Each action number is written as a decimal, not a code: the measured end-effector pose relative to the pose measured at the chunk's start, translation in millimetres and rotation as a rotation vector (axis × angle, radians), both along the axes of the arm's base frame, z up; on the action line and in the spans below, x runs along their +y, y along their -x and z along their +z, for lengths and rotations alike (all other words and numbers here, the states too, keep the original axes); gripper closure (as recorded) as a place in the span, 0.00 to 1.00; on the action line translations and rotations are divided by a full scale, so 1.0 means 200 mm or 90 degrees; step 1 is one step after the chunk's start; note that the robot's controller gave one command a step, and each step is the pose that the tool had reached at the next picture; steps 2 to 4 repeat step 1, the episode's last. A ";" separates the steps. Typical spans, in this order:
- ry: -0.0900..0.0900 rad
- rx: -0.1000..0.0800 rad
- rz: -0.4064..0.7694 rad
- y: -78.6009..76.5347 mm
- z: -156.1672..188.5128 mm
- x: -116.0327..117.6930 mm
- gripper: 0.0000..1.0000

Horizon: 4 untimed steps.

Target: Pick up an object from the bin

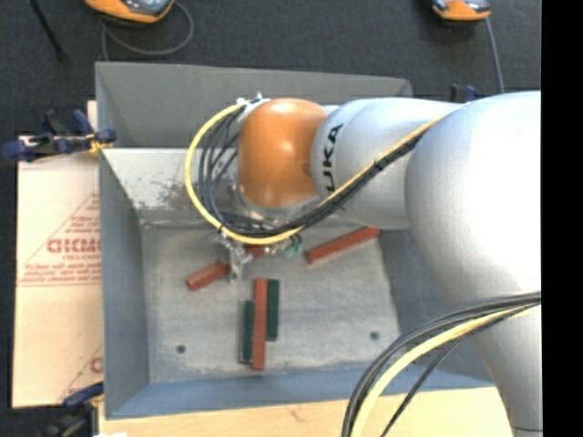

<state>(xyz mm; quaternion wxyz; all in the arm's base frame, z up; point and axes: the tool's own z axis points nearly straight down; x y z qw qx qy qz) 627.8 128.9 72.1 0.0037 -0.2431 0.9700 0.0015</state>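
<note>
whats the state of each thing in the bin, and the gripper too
gripper, low in the bin, at the left red stick's right end
left red stick, lying flat, slanted
right red stick, lying flat, slanted
green bar, lying flat beside the red bar
red bar, lying flat

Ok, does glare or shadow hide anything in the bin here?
Camera view: even light on the bin floor, no hard shadows; sheen on the orange cover and white arm; the arm, not glare, hides the floor's upper middle; the red and green sticks show plainly.
</note>
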 end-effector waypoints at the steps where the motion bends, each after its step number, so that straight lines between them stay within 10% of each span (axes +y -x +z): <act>1: 0.002 -0.004 -0.008 0.12 0.77 0.05 1.00; 4: 0.002 -0.004 -0.008 0.12 0.77 0.05 1.00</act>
